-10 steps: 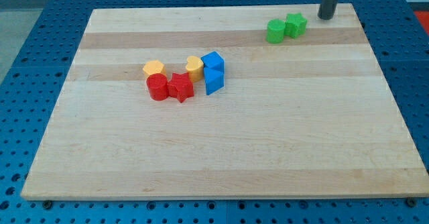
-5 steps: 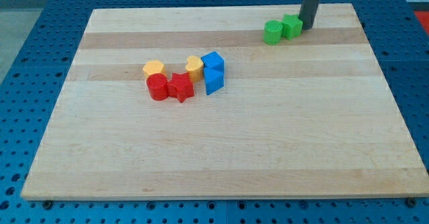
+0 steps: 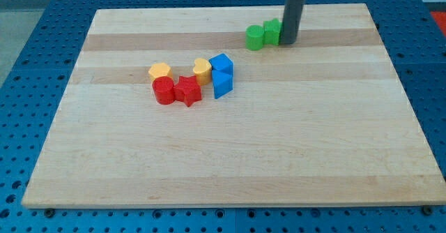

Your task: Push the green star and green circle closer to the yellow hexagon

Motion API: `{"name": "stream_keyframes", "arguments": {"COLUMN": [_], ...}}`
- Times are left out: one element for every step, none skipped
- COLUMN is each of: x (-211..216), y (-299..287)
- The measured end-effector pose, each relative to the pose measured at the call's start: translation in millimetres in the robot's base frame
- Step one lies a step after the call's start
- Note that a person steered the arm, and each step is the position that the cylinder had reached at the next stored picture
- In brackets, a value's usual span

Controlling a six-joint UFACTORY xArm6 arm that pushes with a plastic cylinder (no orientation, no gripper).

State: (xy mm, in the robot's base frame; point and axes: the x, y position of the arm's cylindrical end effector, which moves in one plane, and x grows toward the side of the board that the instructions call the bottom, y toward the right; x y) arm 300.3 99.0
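My tip (image 3: 288,42) rests on the counter (image 3: 230,163) near the view's top, right of centre; I carry no fingers, only a straight dark rod, so there is nothing to be released or clenched. Pressed against the tip on its left side is the green star (image 3: 272,31), partly hidden by the rod, and touching that block on its far left is the green circle (image 3: 255,37), the two forming a short row leading away from the tip toward the view's left. Well down and to the left of the tip sits a cluster of blocks. Nearest the tip are two blue blocks, one blue block (image 3: 221,64) above and a second blue block (image 3: 221,84) just below it, touching. Beside them on the left is a yellow heart (image 3: 201,69). Further left still lies the yellow hexagon (image 3: 159,71), with a red circle (image 3: 164,91) just below it and a red star (image 3: 187,91) beside that, toward the tip. The green pair is well apart from the yellow hexagon.
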Motion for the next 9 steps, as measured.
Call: {"name": "stream_keyframes", "arguments": {"x": [0.0,0.0,-4.4,-26.8,-63.1,-67.1,-67.1,-66.6,-58.8], "y": [-27.1,-42.7,-9.5,61.7,72.1,51.0,20.6,-5.3,-10.6]}}
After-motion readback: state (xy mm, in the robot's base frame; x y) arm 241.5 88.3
